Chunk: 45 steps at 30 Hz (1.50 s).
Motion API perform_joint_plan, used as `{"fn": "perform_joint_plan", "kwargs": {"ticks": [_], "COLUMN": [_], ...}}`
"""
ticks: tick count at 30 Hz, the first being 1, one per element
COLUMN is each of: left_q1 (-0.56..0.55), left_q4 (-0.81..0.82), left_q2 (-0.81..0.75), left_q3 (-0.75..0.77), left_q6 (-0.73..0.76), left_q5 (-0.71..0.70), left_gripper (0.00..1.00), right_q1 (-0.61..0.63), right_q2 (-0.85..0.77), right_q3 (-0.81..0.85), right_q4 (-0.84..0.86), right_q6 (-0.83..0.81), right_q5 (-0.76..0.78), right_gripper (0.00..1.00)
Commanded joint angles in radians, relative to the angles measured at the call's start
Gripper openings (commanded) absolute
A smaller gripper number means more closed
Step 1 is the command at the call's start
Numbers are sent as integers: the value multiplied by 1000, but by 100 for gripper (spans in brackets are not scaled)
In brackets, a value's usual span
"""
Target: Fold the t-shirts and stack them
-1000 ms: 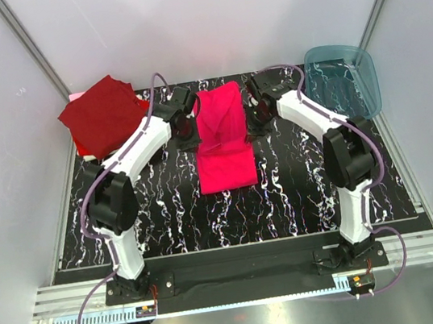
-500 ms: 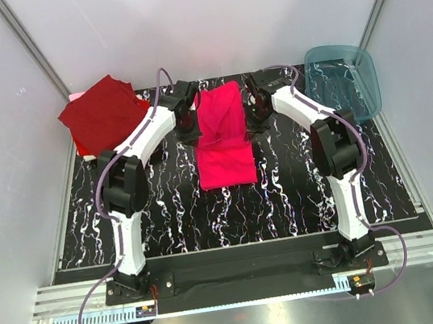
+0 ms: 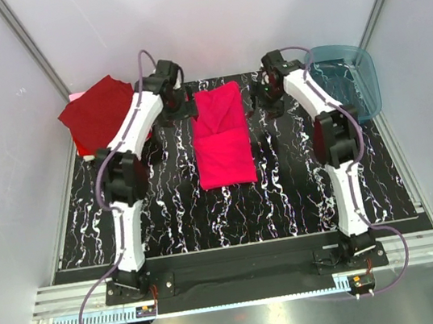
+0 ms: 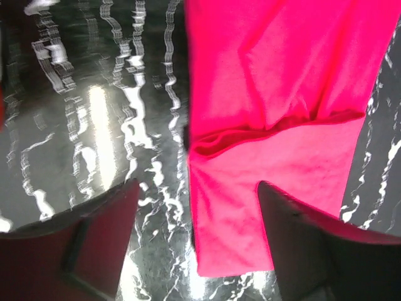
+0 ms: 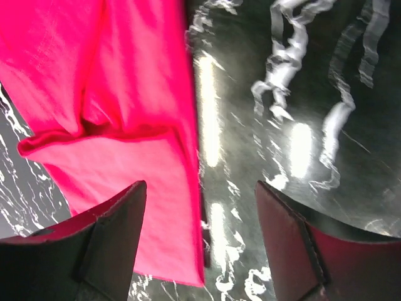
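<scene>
**Two grippers hovering apart beside the pink t-shirt (image 3: 221,135)**

Both arms are reaching toward the far end of the pink t-shirt, which is lying in a long folded strip on the marbled table (image 3: 167,210). The left gripper (image 4: 198,188) is hanging at its left edge, fingers spread and holding nothing. The right gripper (image 5: 200,188) is hanging at its right edge, equally spread and empty. The dark red folded shirts (image 3: 99,114), possibly several layers, are sitting left of it, and a teal bin (image 3: 346,77) is sitting well to its right.

magenta t-shirt (image 4: 269,94): cut off at top edge, both wrist views | maroon t-shirt (image 3: 99,114): layers beneath mostly hidden
</scene>
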Motion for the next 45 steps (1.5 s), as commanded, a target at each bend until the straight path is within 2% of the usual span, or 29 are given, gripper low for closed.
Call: {"fn": "perform_joint_plan", "kwargs": {"ticks": [1,3,4,5,6,7,8,10,13,16,21,32,35,37,40,44,45], "left_q1": [12,12,12,12,11,11,11,5,-10,-35,-41,-44,-44,-49,-58,-67,-70], "left_q4": [40,103,162,195,228,303,340,437,545,626,790,997,1028,1062,1109,1146,1146], "left_q2": [-189,-327,-374,-457,-500,-541,-618,-687,-793,-864,-901,-853,-827,-809,-766,-717,-709], "left_q3": [-159,-304,-445,-513,-585,-727,-794,-977,-1163,-1299,-1474,-1601,-1609,-1616,-1621,-1613,-1607], "left_q6": [-2,-18,-29,-40,-58,-72,-84,-124,-163,-187,-227,-305,-315,-321,-335,-356,-354], "left_q5": [1,18,30,54,74,105,123,160,196,211,242,280,294,302,312,309,311], "left_gripper": [90,96,98,99,99,99,99,99,98,95,93,82,80,79,75,66,61], "right_q1": [-7,-7,-7,-7,-7,-7,-7,-2,10,19,73,123,124,123,124,123,122], "right_q2": [-189,-333,-382,-431,-525,-569,-641,-696,-759,-747,-654,-546,-531,-529,-536,-540,-540], "right_q3": [-122,-339,-418,-577,-658,-734,-873,-994,-1196,-1275,-1278,-1185,-1177,-1181,-1194,-1203,-1206], "right_q4": [12,114,191,230,273,354,394,495,578,629,675,686,697,706,726,743,747], "right_q6": [6,35,47,79,96,113,142,162,184,184,191,222,227,230,230,227,225], "right_q5": [-39,-84,-105,-124,-166,-191,-214,-282,-305,-317,-334,-273,-274,-276,-277,-285,-288], "right_gripper": [77,77,77,77,77,77,77,74,73,65,63,60,49,37,28,24,24]}}
